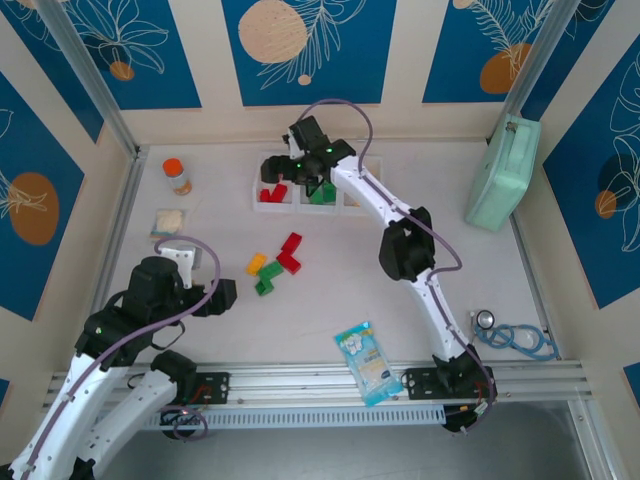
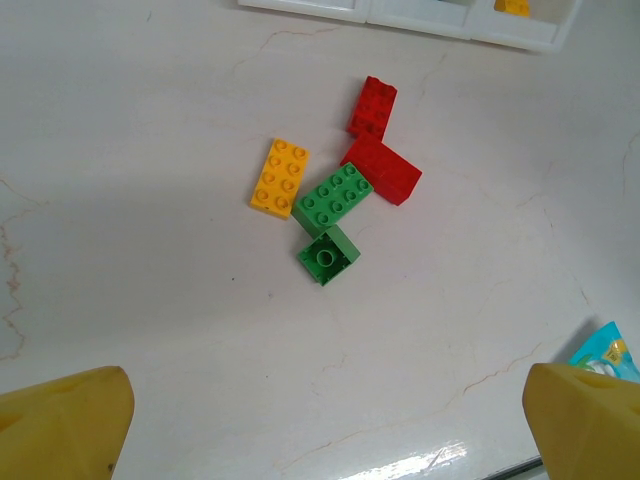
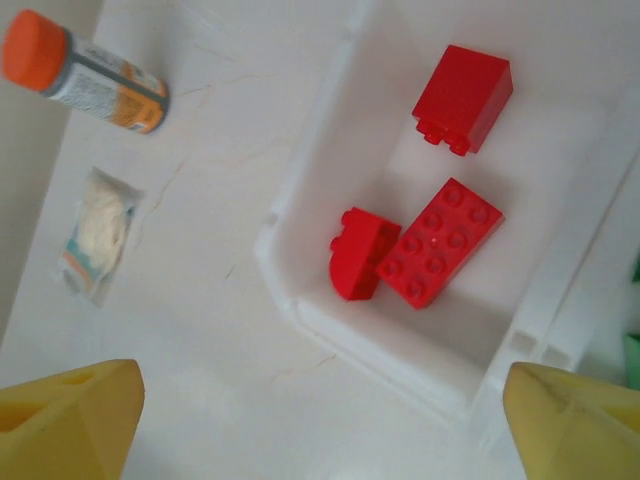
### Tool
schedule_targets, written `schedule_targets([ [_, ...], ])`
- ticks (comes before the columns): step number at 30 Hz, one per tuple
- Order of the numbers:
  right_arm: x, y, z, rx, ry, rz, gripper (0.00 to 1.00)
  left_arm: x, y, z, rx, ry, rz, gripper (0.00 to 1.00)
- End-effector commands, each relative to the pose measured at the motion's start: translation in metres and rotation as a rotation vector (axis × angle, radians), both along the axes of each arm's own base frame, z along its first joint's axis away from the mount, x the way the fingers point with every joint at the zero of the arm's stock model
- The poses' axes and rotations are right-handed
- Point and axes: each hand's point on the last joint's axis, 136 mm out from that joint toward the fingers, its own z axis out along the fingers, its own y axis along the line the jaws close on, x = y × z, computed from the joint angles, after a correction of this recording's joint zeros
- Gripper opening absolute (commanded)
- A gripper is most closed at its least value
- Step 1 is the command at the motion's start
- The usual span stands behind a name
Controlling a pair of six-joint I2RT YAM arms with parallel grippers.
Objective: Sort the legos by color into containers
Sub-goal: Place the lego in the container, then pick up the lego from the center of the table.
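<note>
Five loose legos lie mid-table: a yellow brick (image 1: 256, 263) (image 2: 279, 177), a long green one (image 1: 268, 272) (image 2: 333, 198), a small green one (image 2: 328, 254) and two red ones (image 1: 291, 242) (image 2: 382, 169). My left gripper (image 1: 226, 294) (image 2: 325, 435) hovers near them, open and empty. The white three-bin tray (image 1: 300, 207) stands at the back. Its left bin (image 3: 300, 300) holds three red bricks (image 3: 440, 242), and green bricks (image 1: 322, 193) lie in the middle bin. My right gripper (image 1: 283, 172) (image 3: 320, 430) hangs open over the left bin's near corner with nothing between its fingers (image 3: 70, 420).
An orange-capped bottle (image 1: 178, 176) (image 3: 85, 72) and a small sachet (image 1: 167, 222) (image 3: 98, 235) lie left of the tray. A blue-white snack packet (image 1: 366, 361) sits near the front edge. A mint-green case (image 1: 503, 172) leans at the back right. A blue-ringed object (image 1: 515, 337) lies front right.
</note>
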Motion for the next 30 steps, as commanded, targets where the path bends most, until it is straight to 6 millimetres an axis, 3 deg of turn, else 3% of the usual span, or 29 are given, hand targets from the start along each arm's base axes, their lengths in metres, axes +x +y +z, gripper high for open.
schedule_targets([
  [1,-0.017,-0.013,0.054,0.013,-0.083,-0.011,0.97,0.0,0.0,0.002,-0.006,-0.012,-0.008,0.99],
  [5,-0.049,-0.033,0.056,0.006,-0.116,0.007,0.99,-0.001,-0.001,0.006,-0.019,-0.036,-0.019,0.99],
  [8,-0.089,-0.043,0.046,0.027,-0.097,0.126,1.0,-0.002,0.0,0.009,-0.023,-0.049,-0.014,0.99],
  [12,-0.156,-0.048,0.009,-0.092,-0.113,0.382,0.99,-0.002,-0.002,0.007,-0.022,-0.039,-0.021,0.99],
  [16,-0.195,-0.063,-0.042,-0.336,-0.117,0.483,1.0,-0.003,-0.01,0.008,-0.046,-0.035,-0.067,0.99],
  [22,-0.212,-0.066,-0.087,-0.434,-0.066,0.51,0.99,-0.006,-0.017,0.011,-0.074,-0.045,-0.108,0.99],
  [30,-0.208,-0.04,-0.129,-0.519,-0.038,0.589,0.95,-0.01,-0.016,0.019,-0.095,-0.101,-0.111,0.99],
])
